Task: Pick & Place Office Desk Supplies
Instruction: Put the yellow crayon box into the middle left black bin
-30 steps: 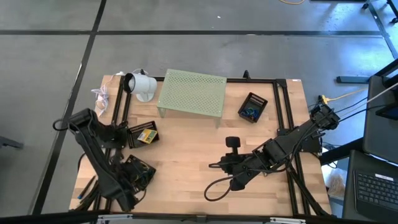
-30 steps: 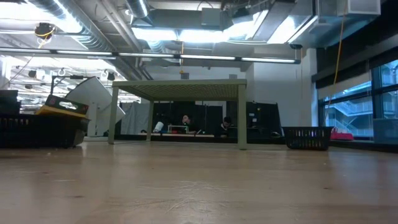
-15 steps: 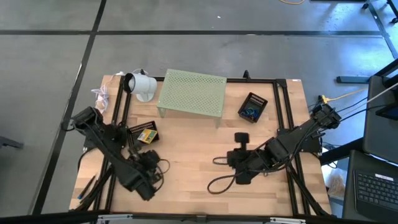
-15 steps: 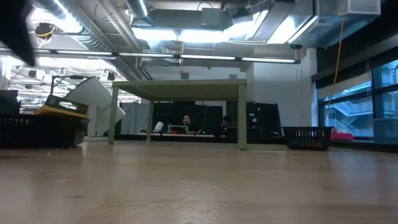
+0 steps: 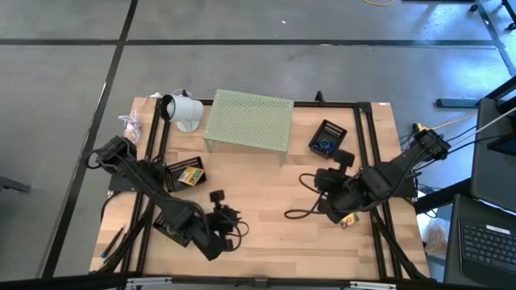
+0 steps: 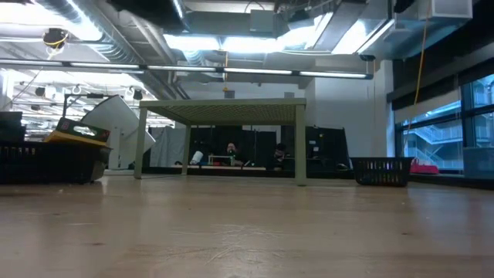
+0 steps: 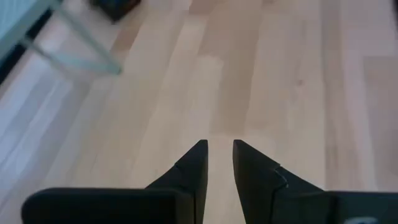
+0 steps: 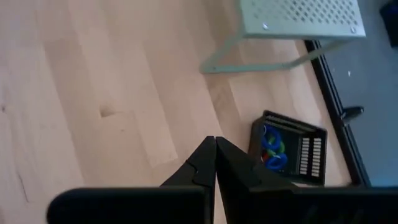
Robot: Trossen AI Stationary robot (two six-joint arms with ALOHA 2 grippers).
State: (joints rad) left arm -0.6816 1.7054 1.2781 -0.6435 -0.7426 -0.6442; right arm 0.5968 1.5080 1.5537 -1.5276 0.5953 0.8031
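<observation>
Pale wooden planks (image 7: 261, 74), perforated green metal riser (image 5: 249, 119), black mesh tray (image 8: 291, 146)

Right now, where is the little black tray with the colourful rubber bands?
In the high view, the black tray sits on the table's right side, just right of the pale green perforated riser.

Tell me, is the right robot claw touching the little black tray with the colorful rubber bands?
Apart. In the right wrist view, bare wood shows between the shut right gripper and the black tray.
</observation>
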